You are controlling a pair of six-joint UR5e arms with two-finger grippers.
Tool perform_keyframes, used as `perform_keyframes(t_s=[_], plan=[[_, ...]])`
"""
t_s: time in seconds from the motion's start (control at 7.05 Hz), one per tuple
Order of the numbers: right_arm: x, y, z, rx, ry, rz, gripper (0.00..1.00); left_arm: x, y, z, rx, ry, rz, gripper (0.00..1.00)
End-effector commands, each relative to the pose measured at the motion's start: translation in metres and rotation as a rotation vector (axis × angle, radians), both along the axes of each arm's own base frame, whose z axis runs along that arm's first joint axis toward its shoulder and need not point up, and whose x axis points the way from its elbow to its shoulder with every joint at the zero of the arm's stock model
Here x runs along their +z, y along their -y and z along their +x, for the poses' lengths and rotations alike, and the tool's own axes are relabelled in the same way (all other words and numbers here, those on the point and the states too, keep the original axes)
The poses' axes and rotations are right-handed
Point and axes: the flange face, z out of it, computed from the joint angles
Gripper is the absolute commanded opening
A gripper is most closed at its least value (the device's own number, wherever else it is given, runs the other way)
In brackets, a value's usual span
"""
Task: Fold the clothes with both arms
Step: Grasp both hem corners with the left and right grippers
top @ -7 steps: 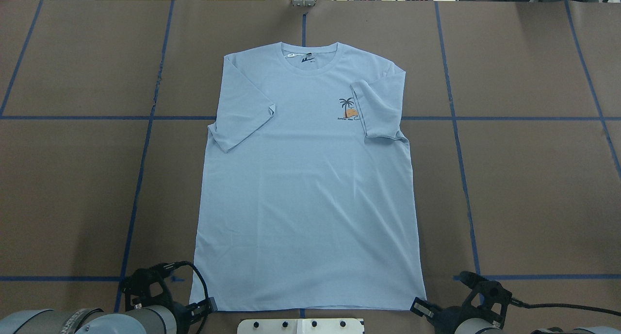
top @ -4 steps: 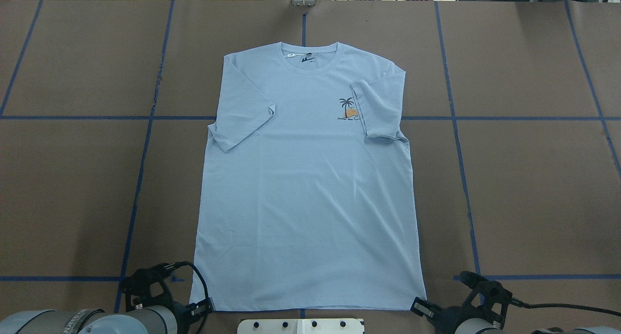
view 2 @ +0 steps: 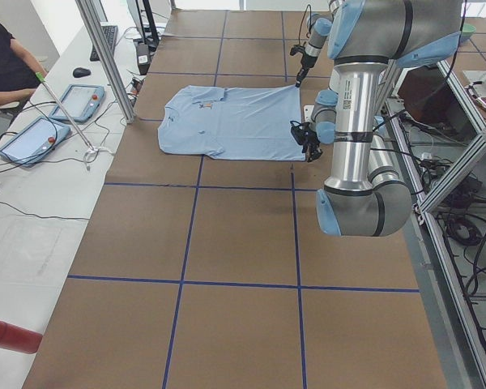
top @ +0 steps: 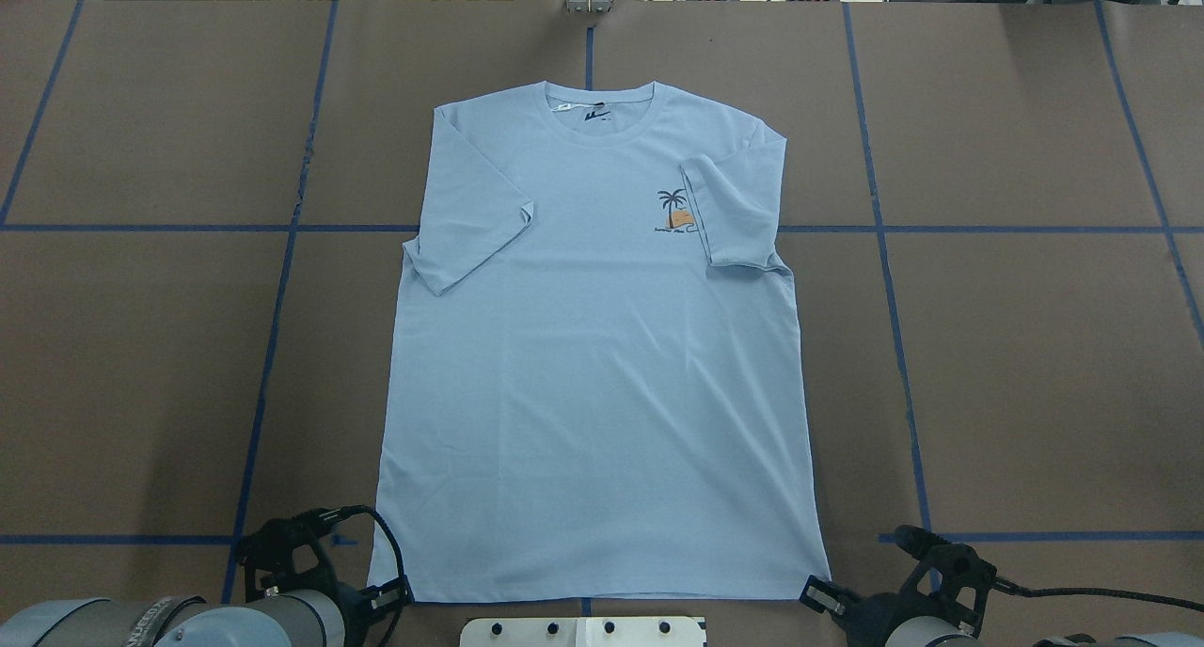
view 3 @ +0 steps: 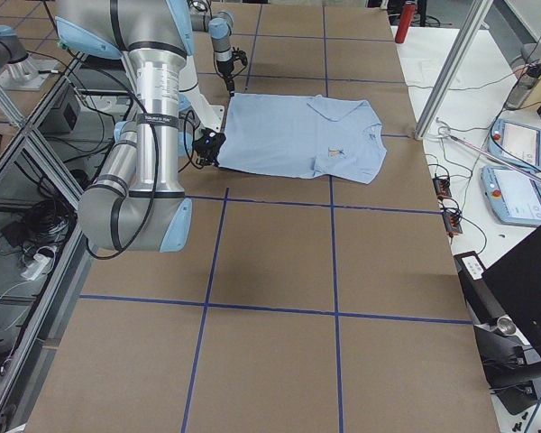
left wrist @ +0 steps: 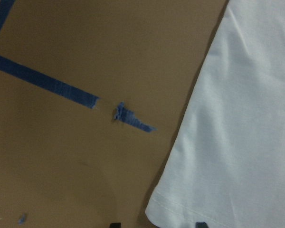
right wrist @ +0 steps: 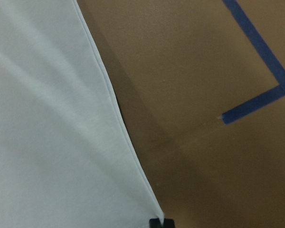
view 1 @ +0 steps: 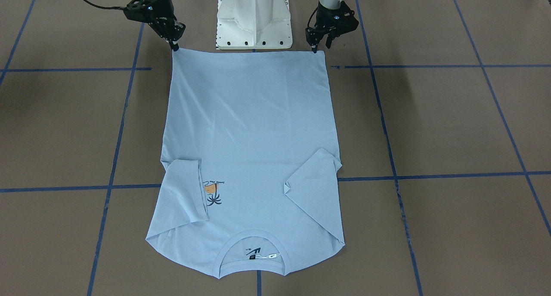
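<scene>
1. The T-shirt [top: 593,365] lies flat and face up at the centre of the brown table [top: 141,365]. In the overhead view the collar [top: 602,97] is at 12 o'clock and the hem [top: 602,598] at 6 o'clock, nearest the robot.
2. The fabric is light blue and mostly smooth, with faint creases along the body. The collar is round and ribbed, with a dark label [top: 595,113] inside the neck.
3. A small orange-and-dark palm print [top: 673,210] sits on the chest, toward 2 o'clock from the garment's centre.
4. Both short sleeves are folded inward onto the body. The 9 o'clock sleeve [top: 470,224] lies at a slant. The 3 o'clock sleeve [top: 738,210] lies nearly straight, and its edge touches the print.
5. The left gripper [top: 390,595] is at the 7 o'clock hem corner. In the left wrist view its fingertips [left wrist: 115,224] stand spread apart, one on each side of that corner, with no visible grip on the cloth.
6. The right gripper [top: 816,592] is at the 5 o'clock hem corner. In the right wrist view its fingertips [right wrist: 161,223] are pressed together and the tip of the corner runs into them, which reads as a pinch on the fabric.
7. Blue tape lines [top: 273,346] divide the table into a grid, and several run under the T-shirt. The white pedestal base [view 1: 254,16] stands just beyond the hem, between the two grippers.
</scene>
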Motion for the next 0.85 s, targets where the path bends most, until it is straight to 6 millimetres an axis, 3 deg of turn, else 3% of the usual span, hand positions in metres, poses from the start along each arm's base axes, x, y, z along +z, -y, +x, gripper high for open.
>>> perform_keyframes(t_s=[0.0, 0.71], plan=[[0.0002, -0.0002, 0.0, 0.0, 0.0, 0.001, 0.0, -0.0004, 0.0011, 0.0005, 0.0, -0.001, 0.002, 0.57], [-0.0005, -0.0008, 0.0002, -0.001, 0.001, 0.0, 0.0, 0.0022, 0.0011, 0.0032, 0.002, 0.005, 0.005, 0.49]])
